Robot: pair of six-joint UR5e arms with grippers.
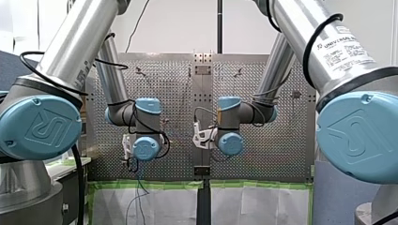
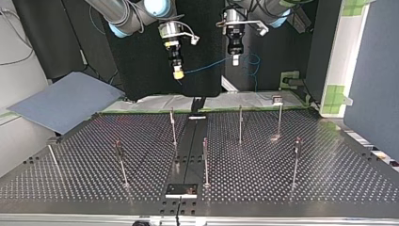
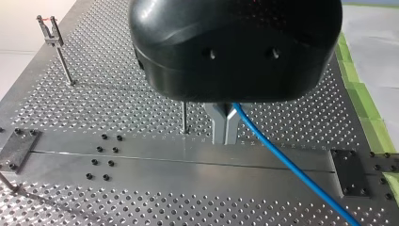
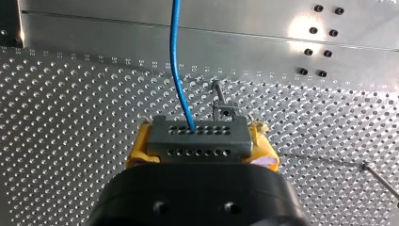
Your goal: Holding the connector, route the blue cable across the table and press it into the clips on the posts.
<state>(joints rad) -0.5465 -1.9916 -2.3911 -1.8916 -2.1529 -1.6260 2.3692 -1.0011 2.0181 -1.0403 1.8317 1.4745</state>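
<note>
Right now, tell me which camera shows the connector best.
The right wrist view: the grey connector sits close up, clamped between my right hand's yellow pads, with the blue cable leaving it. The top view shows only a small yellow tip; the front and left wrist views do not show it.

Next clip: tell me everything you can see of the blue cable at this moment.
The blue cable is thin and round. One end enters a hole in the grey connector, clamped by my right gripper between yellow pads. It spans the air in a shallow line to my left gripper, whose metal fingers close on it. Past them it hangs slack in loops beyond the edge of the table. It sits in no clip.
</note>
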